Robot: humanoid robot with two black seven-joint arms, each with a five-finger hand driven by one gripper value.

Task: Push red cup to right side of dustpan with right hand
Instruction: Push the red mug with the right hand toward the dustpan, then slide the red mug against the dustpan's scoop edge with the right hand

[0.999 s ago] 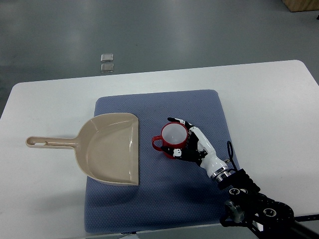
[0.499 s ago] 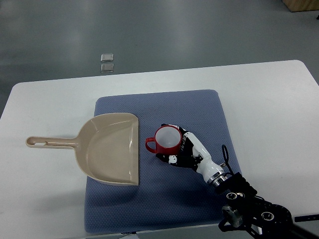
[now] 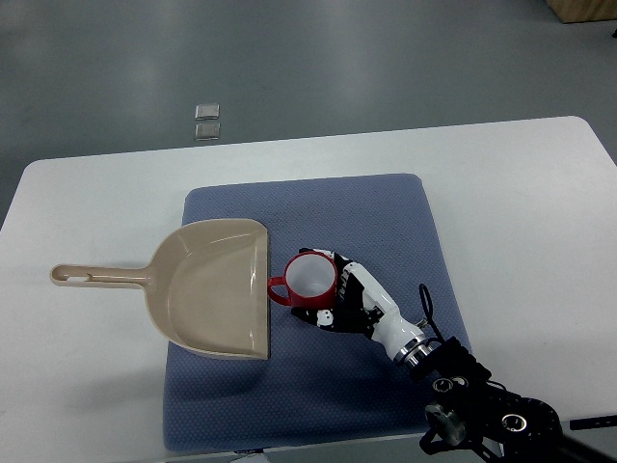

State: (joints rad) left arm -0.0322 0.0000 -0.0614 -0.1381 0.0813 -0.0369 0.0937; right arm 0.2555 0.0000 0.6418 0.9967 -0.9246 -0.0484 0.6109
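Note:
A red cup point(image 3: 308, 278) with a white inside stands upright on the blue mat point(image 3: 386, 222). Its handle points left and touches, or nearly touches, the open right edge of the beige dustpan point(image 3: 212, 287). My right hand point(image 3: 337, 297) comes in from the lower right and presses against the cup's right and near side. Its fingers are relaxed around the cup's wall, not closed on it. The dustpan's handle point(image 3: 96, 277) points left over the white table. The left arm does not show.
The white table point(image 3: 77, 193) carries the mat. The mat's right part and far part lie bare. Two small square tiles point(image 3: 206, 121) lie on the grey floor beyond the table's far edge.
My right hand has pushed the red cup leftward across the mat, from well right of the dustpan to right beside its open edge. The dustpan has not moved.

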